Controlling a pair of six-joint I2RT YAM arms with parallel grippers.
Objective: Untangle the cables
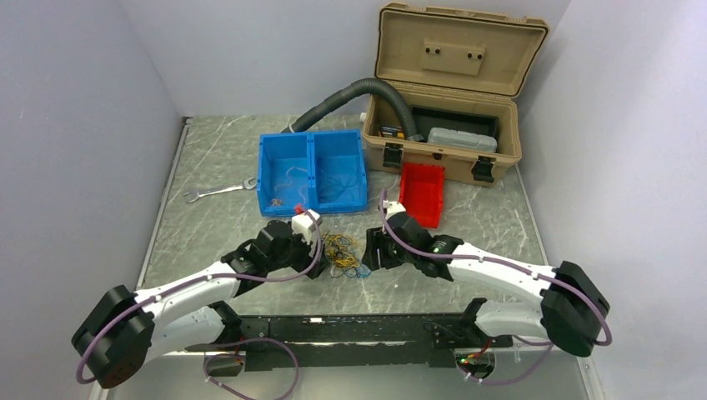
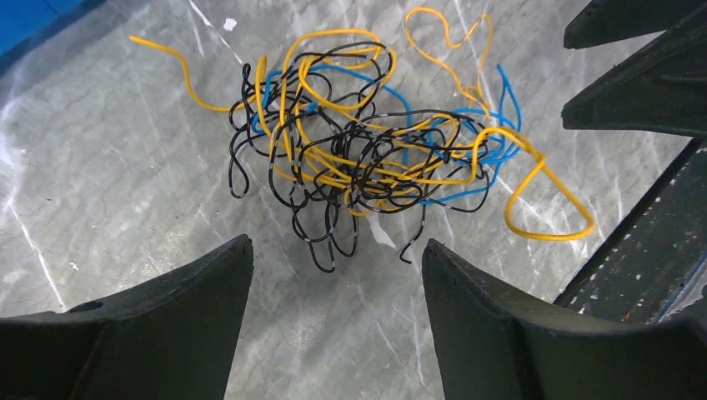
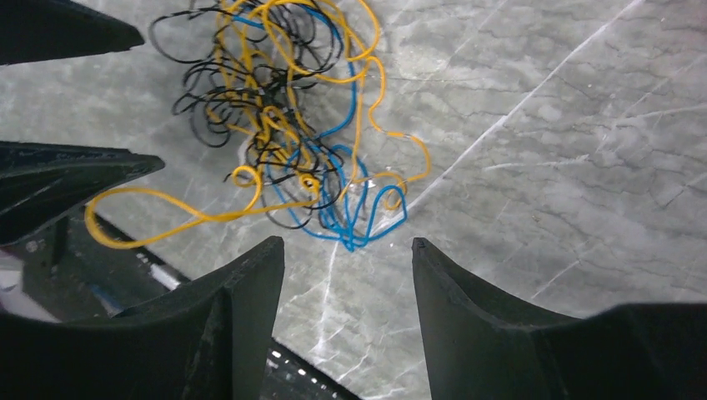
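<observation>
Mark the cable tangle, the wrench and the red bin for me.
cable tangle (image 2: 367, 158), left wrist view, on the dense knot at its middle.
wrench (image 1: 218, 192), top external view, on the middle of its shank.
red bin (image 1: 422, 193), top external view, on its bare floor.

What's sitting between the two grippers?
Top view: the tangled clump of thin yellow, black and blue wires lies between the left gripper and right gripper.
</observation>
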